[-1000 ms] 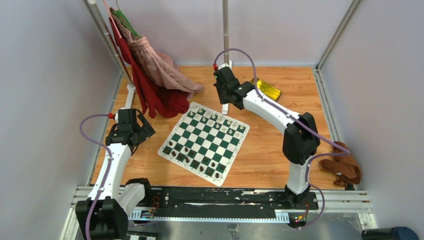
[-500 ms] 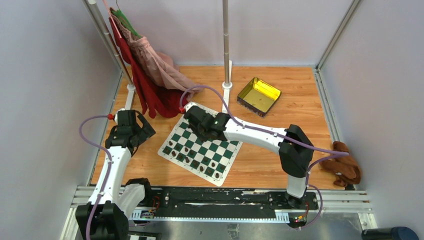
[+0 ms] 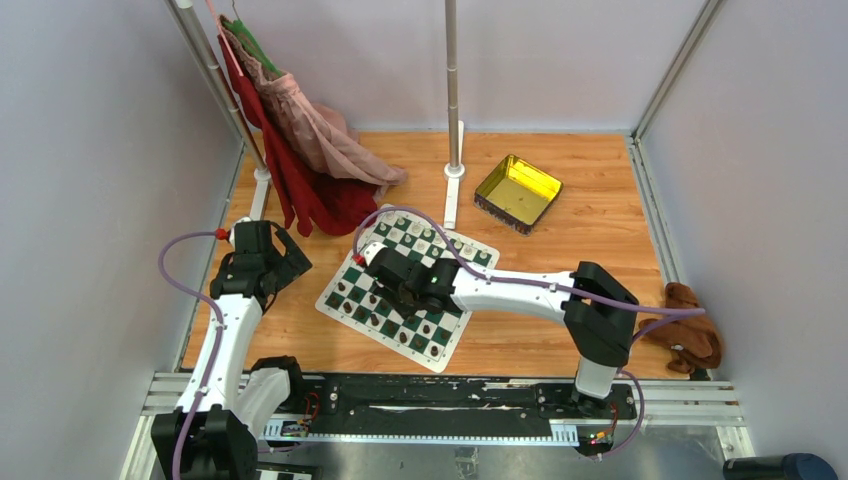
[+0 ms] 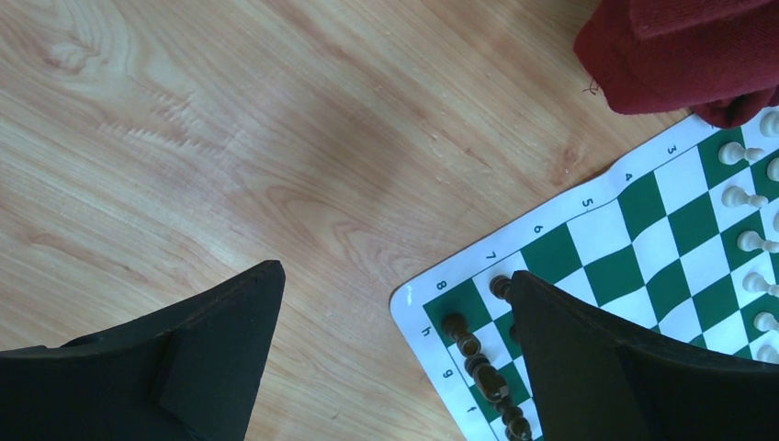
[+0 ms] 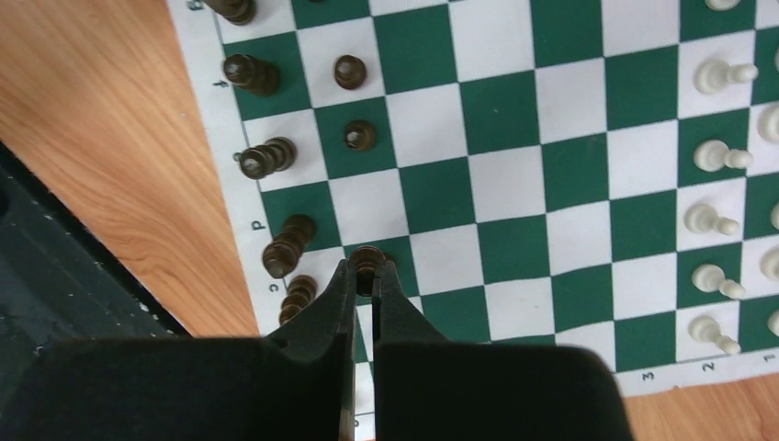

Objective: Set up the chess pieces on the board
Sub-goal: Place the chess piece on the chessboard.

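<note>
Pale walls closed in a wooden worktop [image 3: 580,210]. From overhead we saw the board [image 3: 484,257] lying near its middle, turned at an angle, with a yellow tray [image 3: 517,190] well apart at the far side and clothes [image 3: 300,150] hanging at the far left. The right arm [image 3: 520,285] reached across the board toward its near-left part, and we judged that a careless sweep from there could knock over pieces standing under it. The left arm [image 3: 228,330] stood off the mat at the left. From the left wrist, the left tool [image 4: 393,272] gaped fully open and held nothing, hanging over bare wood just beside a board corner. Dark pieces [image 4: 485,377] lined the edge there, and cream pieces [image 4: 742,196] stood toward the other end near a red cloth [image 4: 680,55]. From the right wrist, crowding looked like the main danger: two dark pieces stood just beside the left finger, and a sideways drift or a wide opening could topple them. A release made too high or off-centre could leave the carried piece tipped or straddling two squares. The right tool [image 5: 366,276] was closed on a dark piece [image 5: 367,260], pinched at its top between the fingertips. It was over a green square one row in from the dark edge row, and we could not tell whether its base touched the mat.
</note>
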`<state>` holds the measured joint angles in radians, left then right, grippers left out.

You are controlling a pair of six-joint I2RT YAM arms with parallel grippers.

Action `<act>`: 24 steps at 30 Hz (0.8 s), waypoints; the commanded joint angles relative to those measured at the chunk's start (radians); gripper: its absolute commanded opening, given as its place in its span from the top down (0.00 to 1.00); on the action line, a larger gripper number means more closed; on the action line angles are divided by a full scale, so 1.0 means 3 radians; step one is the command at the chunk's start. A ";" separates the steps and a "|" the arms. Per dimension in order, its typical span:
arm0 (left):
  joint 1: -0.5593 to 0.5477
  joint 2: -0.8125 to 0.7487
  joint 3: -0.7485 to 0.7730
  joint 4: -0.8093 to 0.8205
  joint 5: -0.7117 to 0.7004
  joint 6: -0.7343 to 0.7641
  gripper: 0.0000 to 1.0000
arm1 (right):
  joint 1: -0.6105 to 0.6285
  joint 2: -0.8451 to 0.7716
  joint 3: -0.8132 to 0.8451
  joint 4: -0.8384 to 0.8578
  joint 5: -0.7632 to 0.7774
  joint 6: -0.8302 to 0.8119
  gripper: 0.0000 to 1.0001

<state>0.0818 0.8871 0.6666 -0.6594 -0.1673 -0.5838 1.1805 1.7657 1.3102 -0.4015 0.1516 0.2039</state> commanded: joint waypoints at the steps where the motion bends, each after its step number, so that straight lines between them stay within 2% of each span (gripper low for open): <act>1: -0.0014 -0.0056 -0.0020 0.0019 0.0030 0.0001 0.00 | 0.0079 -0.0102 -0.0099 0.0316 -0.0127 -0.0105 1.00; 24: -0.0020 -0.0060 -0.0037 0.0035 0.0021 0.0012 0.00 | 0.0075 0.0221 -0.0244 0.0545 -0.0058 -0.0261 1.00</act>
<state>0.0814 0.8795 0.6659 -0.6594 -0.1638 -0.5835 1.1954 1.8118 1.2575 -0.2577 0.1154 0.1486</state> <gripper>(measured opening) 0.997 0.040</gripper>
